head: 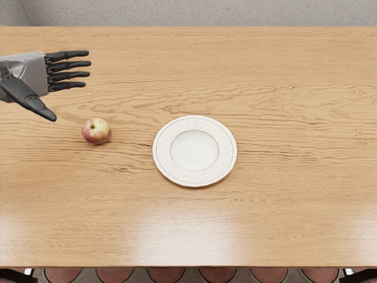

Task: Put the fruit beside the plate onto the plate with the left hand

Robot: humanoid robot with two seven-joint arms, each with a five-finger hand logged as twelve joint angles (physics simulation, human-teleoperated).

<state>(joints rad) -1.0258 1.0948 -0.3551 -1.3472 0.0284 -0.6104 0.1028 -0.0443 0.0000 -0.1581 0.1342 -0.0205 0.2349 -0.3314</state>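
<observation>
A red and yellow-green apple point(96, 130) sits on the wooden table, to the left of a white plate point(224, 152) that has nothing on it. My left hand point(59, 82) comes in from the left edge, above and behind the apple and apart from it. Its black fingers point(70, 66) are stretched straight toward the right and the thumb points down toward the apple. The hand is open and holds nothing. The right arm does not show.
The wooden table point(283, 88) fills the view, with its front edge near the bottom of the picture. A grey wall strip runs along the top. Chair parts and a tiled floor peek out under the front edge.
</observation>
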